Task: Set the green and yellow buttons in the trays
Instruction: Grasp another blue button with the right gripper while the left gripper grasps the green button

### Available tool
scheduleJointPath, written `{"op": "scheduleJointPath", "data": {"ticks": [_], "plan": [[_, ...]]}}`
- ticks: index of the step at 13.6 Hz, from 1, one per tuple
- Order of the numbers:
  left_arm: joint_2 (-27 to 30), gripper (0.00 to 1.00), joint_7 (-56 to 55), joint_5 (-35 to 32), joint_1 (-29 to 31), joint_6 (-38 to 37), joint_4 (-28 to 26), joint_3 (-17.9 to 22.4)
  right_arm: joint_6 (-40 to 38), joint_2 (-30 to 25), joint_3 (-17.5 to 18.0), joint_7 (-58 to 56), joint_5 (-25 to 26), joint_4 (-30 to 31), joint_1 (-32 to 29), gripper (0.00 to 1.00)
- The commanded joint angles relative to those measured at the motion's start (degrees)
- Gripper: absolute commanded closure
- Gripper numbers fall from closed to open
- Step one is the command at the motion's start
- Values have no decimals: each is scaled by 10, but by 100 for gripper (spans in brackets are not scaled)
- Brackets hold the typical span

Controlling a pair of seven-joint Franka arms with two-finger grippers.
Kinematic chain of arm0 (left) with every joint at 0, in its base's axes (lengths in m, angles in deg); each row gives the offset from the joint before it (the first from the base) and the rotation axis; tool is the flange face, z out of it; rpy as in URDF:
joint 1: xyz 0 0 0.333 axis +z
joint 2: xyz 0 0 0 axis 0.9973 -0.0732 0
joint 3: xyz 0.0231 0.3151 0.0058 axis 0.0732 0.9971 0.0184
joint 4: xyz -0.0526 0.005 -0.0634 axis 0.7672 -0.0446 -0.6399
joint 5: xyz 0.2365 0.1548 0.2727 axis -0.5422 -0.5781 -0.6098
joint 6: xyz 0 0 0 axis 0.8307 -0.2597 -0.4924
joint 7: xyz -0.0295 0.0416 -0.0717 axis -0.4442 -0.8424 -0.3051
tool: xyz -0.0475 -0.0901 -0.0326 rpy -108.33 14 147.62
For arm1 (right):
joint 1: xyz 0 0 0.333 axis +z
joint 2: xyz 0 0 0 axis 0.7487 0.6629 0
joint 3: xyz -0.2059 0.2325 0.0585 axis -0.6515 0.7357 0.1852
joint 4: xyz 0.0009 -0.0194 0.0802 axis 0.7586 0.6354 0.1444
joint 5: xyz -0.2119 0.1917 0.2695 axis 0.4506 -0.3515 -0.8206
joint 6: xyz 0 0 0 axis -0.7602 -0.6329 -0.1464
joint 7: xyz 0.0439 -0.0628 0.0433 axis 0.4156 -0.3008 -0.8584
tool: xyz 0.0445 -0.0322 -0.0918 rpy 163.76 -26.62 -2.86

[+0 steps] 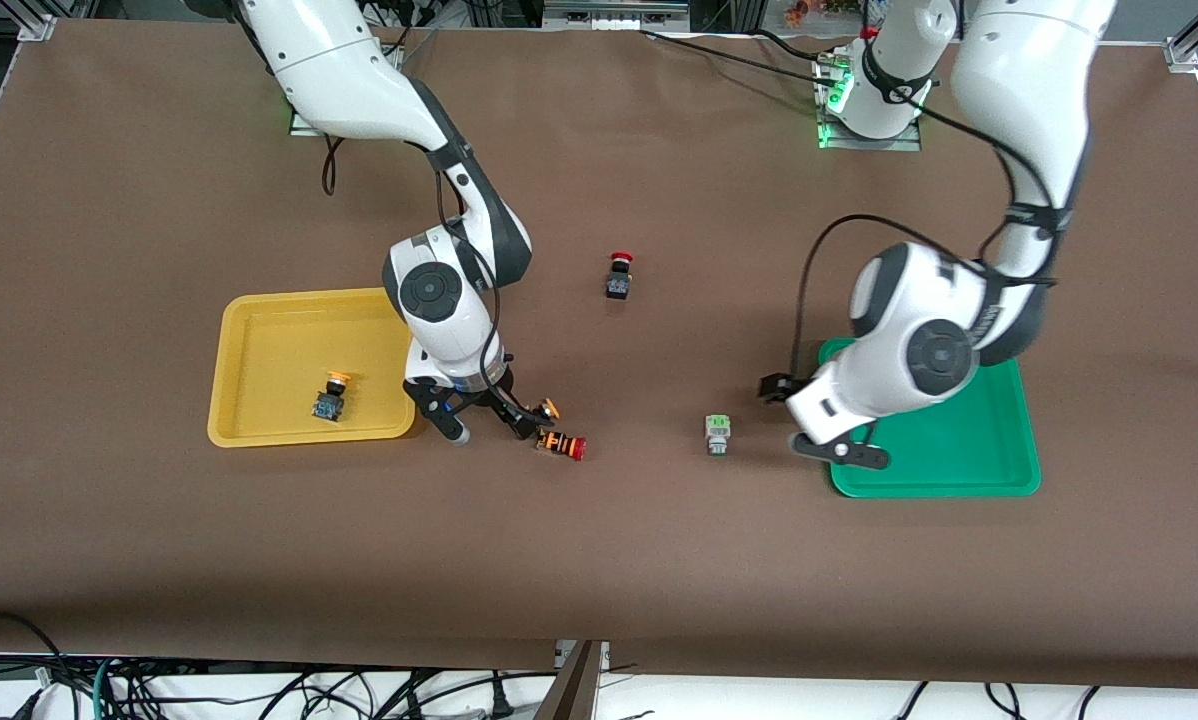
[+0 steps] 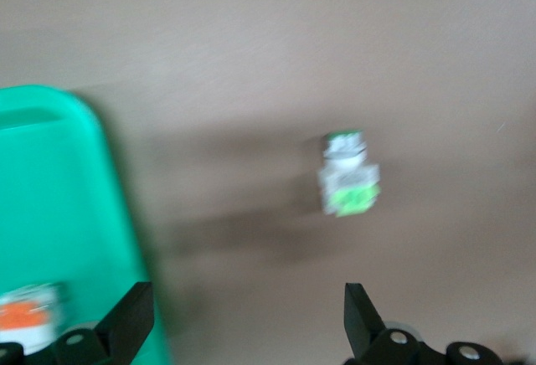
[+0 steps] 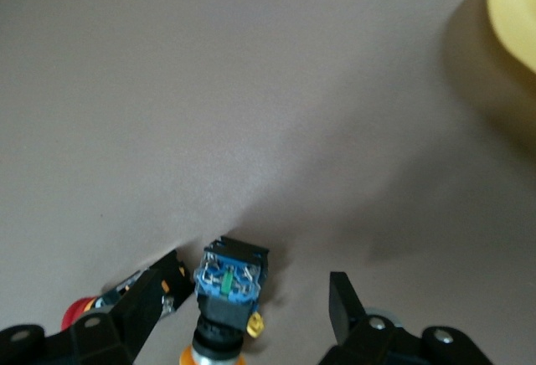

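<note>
Red-capped button with orange-striped body lies touching the yellow-orange mushroom-cap button beside the yellow plastic tray — right gripper, fingers spread, brackets it, so close on yellow w/o snagging red; left gripper, open, over the green tray edge — green-faced whitish button nearby.

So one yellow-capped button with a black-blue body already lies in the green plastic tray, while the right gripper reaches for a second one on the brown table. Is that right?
Not quite: the yellow-capped button with the black-blue body lies in the yellow plastic tray, not the green plastic tray, as the front view shows. The right gripper does reach, open, for a second yellow-capped button on the brown table.
</note>
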Motion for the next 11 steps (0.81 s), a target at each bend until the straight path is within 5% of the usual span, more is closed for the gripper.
{"op": "scheduleJointPath", "data": {"ticks": [1, 6, 8, 10, 11], "plan": [[-74, 0, -48, 9, -26, 45, 78, 12, 20, 41, -3, 8, -18, -37, 5, 11], [-128, 0, -68, 8, -58, 140, 71, 12, 31, 71, -1, 20, -19, -55, 13, 18], [-134, 0, -88, 7, -75, 146, 61, 13, 37, 81, -1, 26, -20, -61, 20, 46], [-137, 0, -91, -4, -75, 145, 57, 13, 37, 80, -1, 21, -20, -63, 20, 96], [-137, 0, -90, -6, -73, 144, 46, 13, 36, 79, -1, 15, -20, -63, 18, 100]]}}
